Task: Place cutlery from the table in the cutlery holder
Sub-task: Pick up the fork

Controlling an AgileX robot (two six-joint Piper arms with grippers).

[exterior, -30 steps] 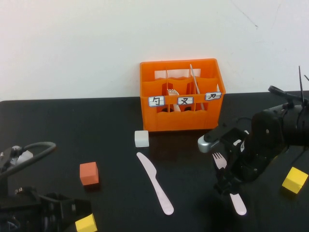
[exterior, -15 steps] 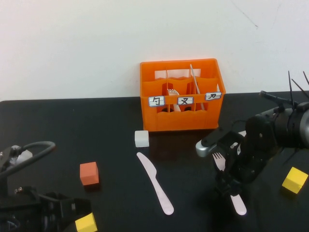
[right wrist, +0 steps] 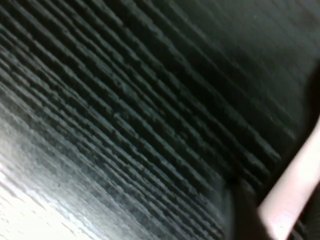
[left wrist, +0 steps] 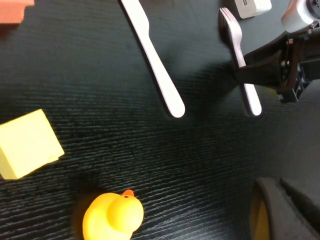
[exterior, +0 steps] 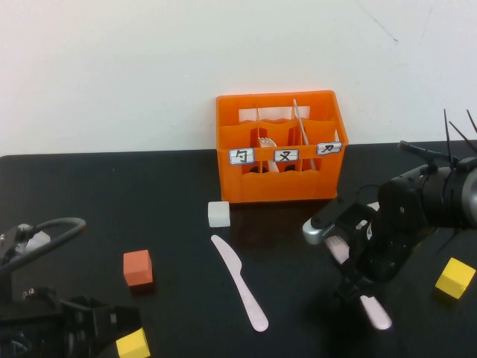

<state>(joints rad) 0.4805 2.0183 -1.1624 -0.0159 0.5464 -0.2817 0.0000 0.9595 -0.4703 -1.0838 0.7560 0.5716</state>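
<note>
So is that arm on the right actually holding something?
The right gripper is at the fork, around mid-handle; a firm hold cannot be told. The left gripper holds nothing.

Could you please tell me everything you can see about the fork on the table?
The fork is pale pink-white, plastic by its look, with four tines and a handle that widens to a rounded end. It lies on the black table, right of the knife and in front of the orange crate. The right pincer is down over its handle, fingers either side; whether it is gripped yet is unclear.
</note>
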